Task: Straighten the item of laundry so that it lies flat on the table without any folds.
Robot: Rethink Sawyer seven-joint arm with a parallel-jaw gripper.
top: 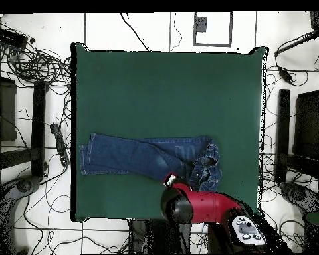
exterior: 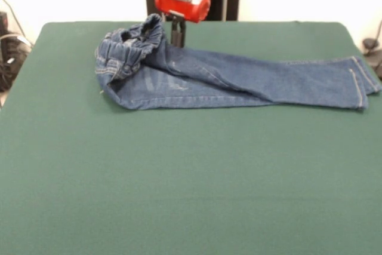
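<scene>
One pair of blue denim jeans [exterior: 227, 79] along green table [exterior: 191, 177] far edge, waistband [exterior: 128, 49] bunched and folded over just beside gripper [exterior: 177, 35], legs trailing sideways away; finger state indiscernible.

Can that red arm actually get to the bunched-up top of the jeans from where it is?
Probably yes. The gripper hangs right beside the crumpled waistband of the jeans, with nothing between them on the table.
</scene>
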